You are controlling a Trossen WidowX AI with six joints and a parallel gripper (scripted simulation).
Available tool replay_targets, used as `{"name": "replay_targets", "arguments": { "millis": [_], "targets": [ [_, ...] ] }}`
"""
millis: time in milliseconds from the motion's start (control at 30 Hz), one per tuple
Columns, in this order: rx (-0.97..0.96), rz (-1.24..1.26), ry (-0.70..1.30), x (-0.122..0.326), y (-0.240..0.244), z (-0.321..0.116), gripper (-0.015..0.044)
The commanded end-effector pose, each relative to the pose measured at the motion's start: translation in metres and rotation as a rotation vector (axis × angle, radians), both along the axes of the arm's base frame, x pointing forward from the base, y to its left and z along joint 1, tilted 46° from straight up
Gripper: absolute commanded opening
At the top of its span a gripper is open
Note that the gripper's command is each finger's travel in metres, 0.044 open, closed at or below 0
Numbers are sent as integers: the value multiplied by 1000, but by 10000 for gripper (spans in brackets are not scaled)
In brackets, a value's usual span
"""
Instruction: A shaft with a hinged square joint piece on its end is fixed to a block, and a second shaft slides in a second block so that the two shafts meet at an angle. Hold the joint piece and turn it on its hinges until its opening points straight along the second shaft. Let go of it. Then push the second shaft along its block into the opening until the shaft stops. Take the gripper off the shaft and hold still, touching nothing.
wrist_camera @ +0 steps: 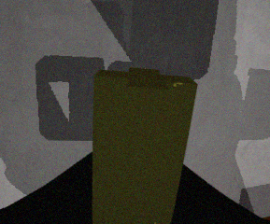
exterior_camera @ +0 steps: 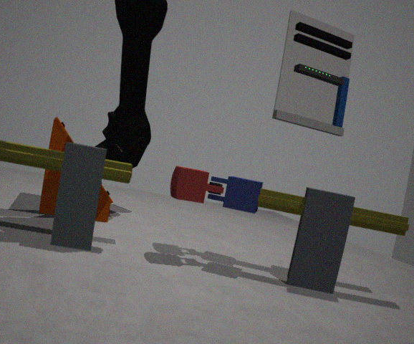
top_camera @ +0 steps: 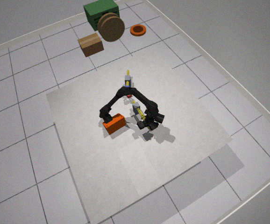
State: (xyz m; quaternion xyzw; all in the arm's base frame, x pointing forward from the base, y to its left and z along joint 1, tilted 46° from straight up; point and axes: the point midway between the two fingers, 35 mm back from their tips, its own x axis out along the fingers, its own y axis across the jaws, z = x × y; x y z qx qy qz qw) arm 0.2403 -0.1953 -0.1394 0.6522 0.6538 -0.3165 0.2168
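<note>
In the overhead view my gripper (top_camera: pixel 146 123) is shut on the rear end of the yellow second shaft (top_camera: pixel 141 113). This shaft runs through a grey block (top_camera: pixel 136 106). In the wrist view the shaft (wrist_camera: pixel 141 168) fills the middle between my fingers. In the side view the second shaft (exterior_camera: pixel 51 159) sits in its block (exterior_camera: pixel 77 196), and its tip stands a short gap away from the red joint piece (exterior_camera: pixel 188 183). The joint piece hangs on a blue yoke (exterior_camera: pixel 242 193) at the end of the fixed shaft (exterior_camera: pixel 377 218), which sits in its own grey block (exterior_camera: pixel 321 240). My fingers are outside the side view.
The arm's orange base (top_camera: pixel 114 123) stands left of the blocks. A green crate (top_camera: pixel 101 11), a wooden disc (top_camera: pixel 110 26), a cardboard box (top_camera: pixel 90 44) and an orange ring (top_camera: pixel 138 30) lie far back. A wall panel (exterior_camera: pixel 314 74) hangs behind.
</note>
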Motion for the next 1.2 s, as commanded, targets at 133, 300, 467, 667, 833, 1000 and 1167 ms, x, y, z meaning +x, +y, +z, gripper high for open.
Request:
{"name": "replay_targets", "arguments": {
  "millis": [133,300,467,667,833,1000,1167],
  "targets": [
    [0,0,0,0,0,0,67],
    [0,0,0,0,0,0,67],
    [0,0,0,0,0,0,67],
    [0,0,0,0,0,0,67],
    [0,0,0,0,0,0,67],
    [0,0,0,0,0,0,67],
    [0,0,0,0,0,0,67]
  ]
}}
